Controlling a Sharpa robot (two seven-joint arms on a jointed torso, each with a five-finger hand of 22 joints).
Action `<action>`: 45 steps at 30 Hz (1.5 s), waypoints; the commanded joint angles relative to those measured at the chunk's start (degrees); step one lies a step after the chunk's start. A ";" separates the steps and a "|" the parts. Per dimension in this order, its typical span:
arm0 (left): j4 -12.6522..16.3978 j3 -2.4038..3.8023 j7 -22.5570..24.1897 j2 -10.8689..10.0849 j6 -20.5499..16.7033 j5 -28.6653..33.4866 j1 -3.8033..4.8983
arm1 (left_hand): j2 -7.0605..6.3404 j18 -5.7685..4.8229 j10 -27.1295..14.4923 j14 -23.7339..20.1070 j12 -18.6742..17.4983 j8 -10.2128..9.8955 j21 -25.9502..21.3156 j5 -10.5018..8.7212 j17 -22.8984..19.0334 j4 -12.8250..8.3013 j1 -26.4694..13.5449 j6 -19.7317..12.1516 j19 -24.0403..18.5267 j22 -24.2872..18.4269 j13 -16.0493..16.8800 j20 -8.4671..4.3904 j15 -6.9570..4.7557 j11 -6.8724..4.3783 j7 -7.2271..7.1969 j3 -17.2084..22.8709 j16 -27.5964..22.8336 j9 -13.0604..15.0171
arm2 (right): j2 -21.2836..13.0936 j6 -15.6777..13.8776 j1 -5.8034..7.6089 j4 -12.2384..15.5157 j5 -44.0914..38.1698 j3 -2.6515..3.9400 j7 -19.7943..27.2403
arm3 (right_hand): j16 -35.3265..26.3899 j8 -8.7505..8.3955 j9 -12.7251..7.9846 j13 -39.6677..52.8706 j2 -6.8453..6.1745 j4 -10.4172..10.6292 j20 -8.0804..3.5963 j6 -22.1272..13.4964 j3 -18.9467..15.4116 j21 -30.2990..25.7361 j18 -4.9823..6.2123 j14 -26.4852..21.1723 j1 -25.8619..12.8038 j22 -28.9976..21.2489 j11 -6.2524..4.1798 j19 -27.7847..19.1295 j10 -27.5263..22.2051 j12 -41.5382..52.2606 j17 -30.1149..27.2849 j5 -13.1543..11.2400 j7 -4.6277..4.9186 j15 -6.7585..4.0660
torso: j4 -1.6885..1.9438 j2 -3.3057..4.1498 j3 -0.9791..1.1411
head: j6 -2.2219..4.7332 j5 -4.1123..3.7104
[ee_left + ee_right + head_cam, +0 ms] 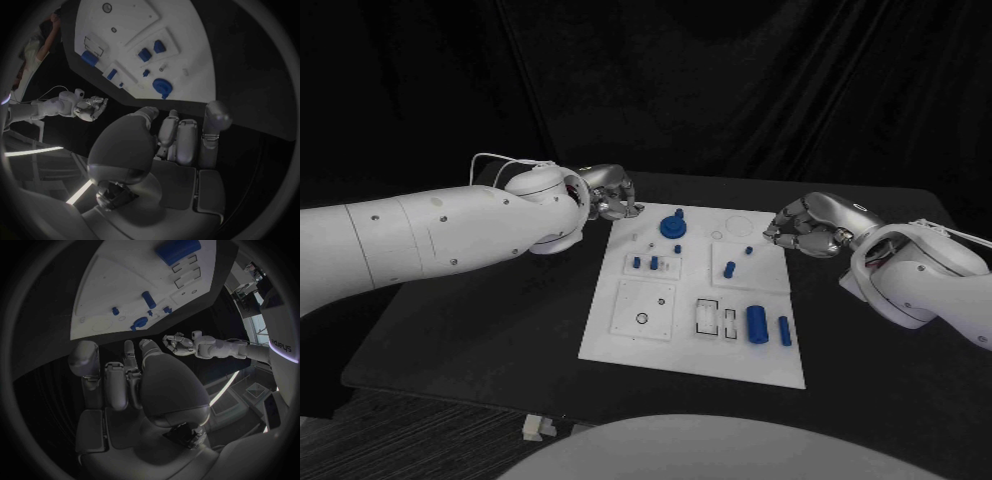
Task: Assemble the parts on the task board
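**Both robot hands off the board, parts lying on it**

Head view. The task board (625, 335), a white plate, lies in the middle of the black desk (473, 330), slightly askew, its far end toward the upper centre of the frame. Blue parts sit on it: a round knobbed part (674, 227) near the far edge; two short pegs (645, 263) standing side by side left of centre; a single peg (730, 268) right of them; a small piece (747, 250) just beyond that. Toward the lower right of the board a thick cylinder (757, 324) lies lengthwise, with a thinner bar (785, 331) just beside it on its right. Empty rectangular recesses (710, 318) sit left of the cylinder; a small ring mark (642, 319) shows in the left panel.

The left robot hand (612, 194) hangs at the board's far left corner, upper centre-left of the frame, fingers curled inward, grasping nothing. Left wrist view agrees: fingers (178, 137) bent together over dark desk short of the board edge, the round knobbed part (162, 87) the nearest piece, nothing between them.

The right robot hand (805, 228) sits right of centre, just off the board's far right edge, fingers curled in, clenched on nothing. In the right wrist view its fingers (119, 382) fold over black desk, board beyond them, no part touched.

Both hands are apart from every part.
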 commanded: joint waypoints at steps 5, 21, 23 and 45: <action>-1.19 0.03 21.90 1.28 -9.24 -5.46 -0.26 | -4.33 3.93 -31.46 -24.71 -33.21 -0.07 -9.38 -16.59 -21.47 -2.19 11.10 -5.02 -12.45 3.26 -23.14 1.44 3.72 3.26 0.23 10.31 -16.83 -5.35 | -0.57 -3.41 -0.11 0.62 0.06 0.04 2.05 | -1.23 1.08 0.93 12.40 -0.61 0.30 -0.20 0.35 2.35 -1.55 1.19 3.45 0.98 7.16 -0.19 -0.46 4.11 -1.86 5.67 1.41 -0.19 -0.64 | -0.01 0.03 0.03 | -0.01 -0.04; -8.62 0.03 29.61 6.57 -7.91 -24.24 -5.12 | -6.10 2.16 -34.88 0.01 -51.73 -12.46 9.39 -25.70 -13.27 -6.54 16.84 5.26 6.82 8.24 -56.93 -0.26 -1.09 0.16 -9.39 0.29 -5.58 -42.77 | -1.46 -7.03 -0.14 1.99 0.10 0.04 5.40 | -1.61 1.15 1.03 8.88 -1.13 0.58 -0.22 0.44 2.73 -2.34 1.32 3.31 1.05 7.00 -0.29 -0.70 0.65 -5.45 5.31 1.65 -0.28 -0.69 | -0.08 0.10 -0.21 | -0.01 -0.79; -9.30 0.03 29.95 7.25 -7.94 -24.66 -5.46 | -6.07 2.00 -34.24 0.88 -51.55 -12.40 10.19 -25.18 -11.98 -6.56 17.14 5.76 7.48 8.50 -58.05 -0.37 -1.16 0.15 -9.45 0.00 -4.47 -44.13 | -1.48 -6.97 -0.14 2.00 0.10 0.04 5.42 | -1.75 1.17 1.04 8.75 -1.13 0.58 -0.23 0.47 2.78 -2.56 1.35 3.27 1.08 6.95 -0.30 -0.76 0.54 -5.59 5.17 1.72 -0.29 -0.70 | -0.08 0.08 -0.15 | -0.01 -0.81; -14.64 0.05 28.53 12.67 -5.19 -25.47 -7.33 | -4.98 1.90 -25.47 2.21 -49.45 -12.26 10.28 -19.88 -10.21 -8.43 17.32 13.01 8.35 8.73 -63.73 -0.19 -1.13 0.65 -7.92 2.90 -1.74 -51.70 | -0.82 -5.86 -0.26 1.01 0.75 0.04 5.04 | -2.24 1.17 1.06 8.24 -1.05 0.67 -0.24 0.48 2.98 -3.38 1.49 3.12 1.14 6.76 -0.32 -1.01 0.12 -6.11 4.68 1.90 -0.29 -0.71 | -0.03 0.22 -0.14 | -0.01 -0.66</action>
